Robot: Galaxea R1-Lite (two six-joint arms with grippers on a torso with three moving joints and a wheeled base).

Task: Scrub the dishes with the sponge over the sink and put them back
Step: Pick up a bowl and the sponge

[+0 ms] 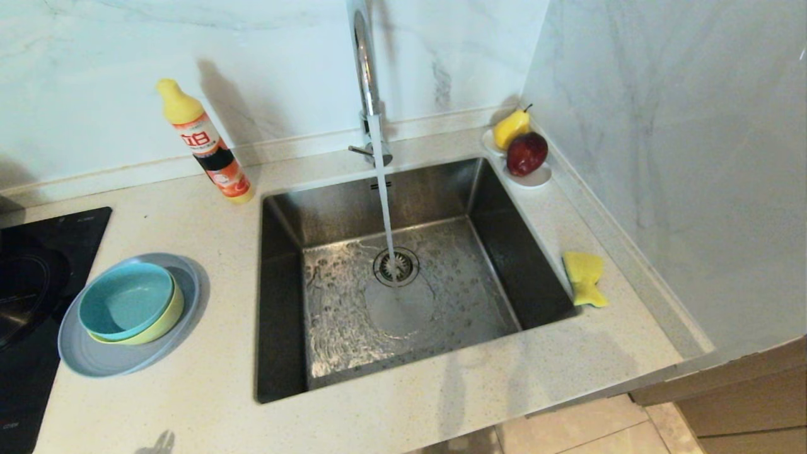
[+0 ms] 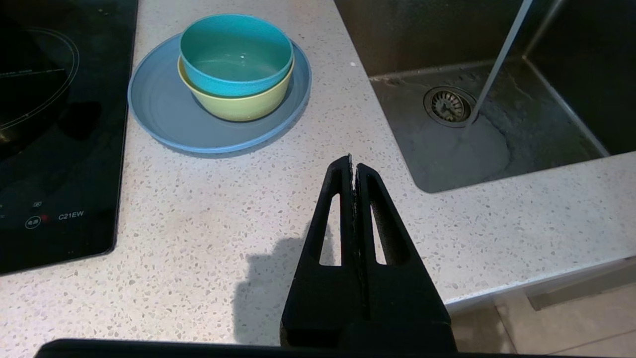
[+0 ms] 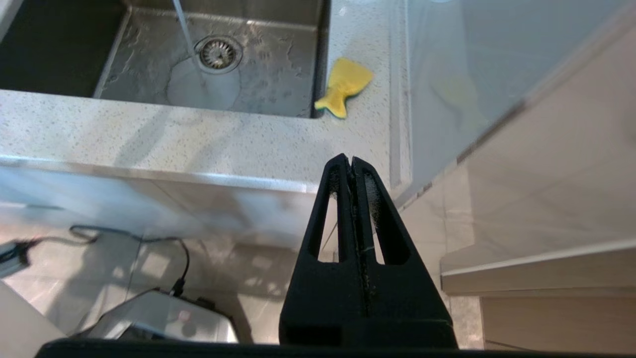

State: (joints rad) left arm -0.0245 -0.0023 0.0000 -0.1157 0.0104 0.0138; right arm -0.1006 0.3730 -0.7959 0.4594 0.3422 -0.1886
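Yellow sponge (image 1: 583,278) lies right of the sink (image 1: 284,252); stacked dishes (image 1: 129,312) sit left of it. Left gripper (image 2: 353,164) and right gripper (image 3: 347,163) hang pressed together, holding nothing, near the sink's front.

A teal-blue bowl (image 1: 126,301) is nested in a pale yellow-green bowl (image 1: 165,320) on a grey-blue plate (image 1: 94,356) by the desk's (image 1: 208,378) left edge. The desk is off-white, finely speckled. The sink (image 1: 403,277) is brushed steel grey. The sponge (image 1: 584,277) near the right edge is yellow. The detergent bottle (image 1: 205,142) is yellow with an orange, black and white label. Both end effectors, left (image 2: 353,164) and right (image 3: 347,164), are black.
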